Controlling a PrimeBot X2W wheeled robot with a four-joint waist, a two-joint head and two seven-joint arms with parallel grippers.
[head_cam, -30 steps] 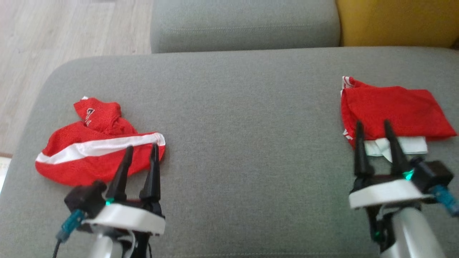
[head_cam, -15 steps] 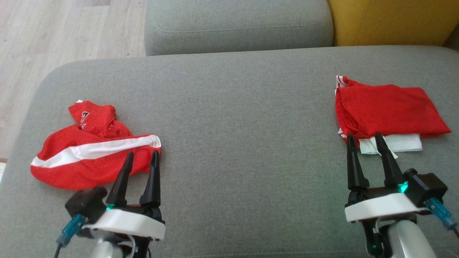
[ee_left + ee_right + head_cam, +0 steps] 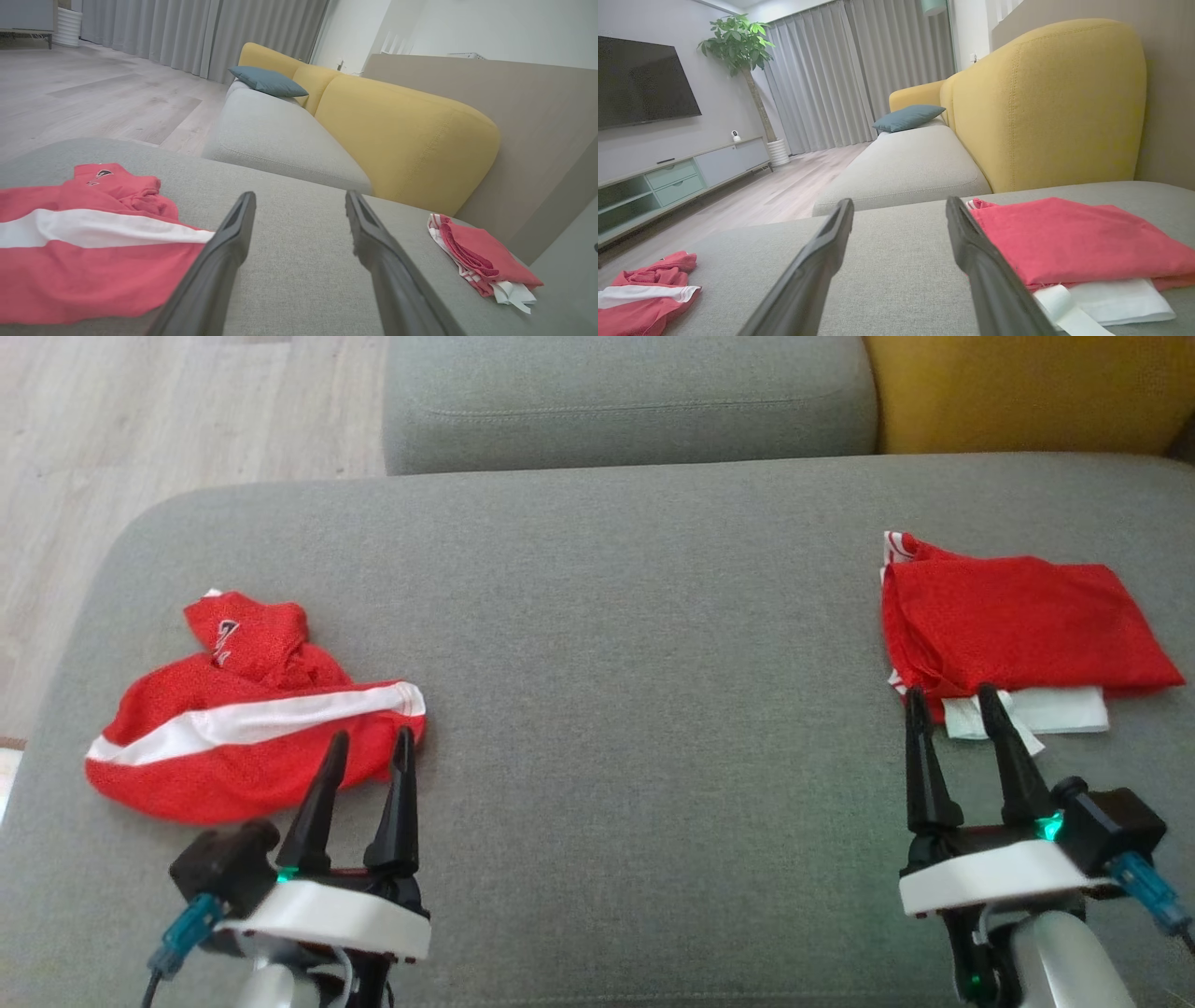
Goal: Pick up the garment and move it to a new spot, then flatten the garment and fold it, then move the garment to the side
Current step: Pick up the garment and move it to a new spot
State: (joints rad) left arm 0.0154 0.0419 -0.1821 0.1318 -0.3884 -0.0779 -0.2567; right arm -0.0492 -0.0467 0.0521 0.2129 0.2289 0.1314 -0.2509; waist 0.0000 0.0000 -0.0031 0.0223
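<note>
Grey upholstery spreads across the head view: a broad seat cushion (image 3: 607, 616) with rounded corners. Beyond it, along the upper middle of the frame, sits a second grey seat (image 3: 625, 401). A yellow sofa back (image 3: 1018, 392) is at the upper right and pale wooden floor (image 3: 187, 420) at the upper left.

On the left side of the cushion, at the middle left of the frame, lies the crumpled red garment (image 3: 233, 747). It is bunched into a low heap, with a white stripe running across it and a rumpled part with a small logo at its far end. Well apart from it, at the middle right of the frame, rests a folded red garment (image 3: 1018, 616). This one is a neat flat rectangle, with a white cloth (image 3: 1055, 709) sticking out from under its near edge.

Both arms come up from the bottom of the frame. The left gripper (image 3: 371, 735) at the lower left has its two dark fingers spread and nothing between them. Its tips reach the near right edge of the crumpled heap, though I cannot tell whether they touch the fabric. The right gripper (image 3: 949, 691) at the lower right is likewise released and empty. Its tips are at the near left corner of the folded piece, one finger crossing in front of the white cloth.

From the left wrist, a blue pillow (image 3: 268, 80) shows on the far seat at the upper middle. From the right wrist, a dark television (image 3: 644, 84) hangs at the upper left above a low cabinet (image 3: 677, 179). A leafy plant (image 3: 738, 42) stands beside grey curtains (image 3: 817, 70).
</note>
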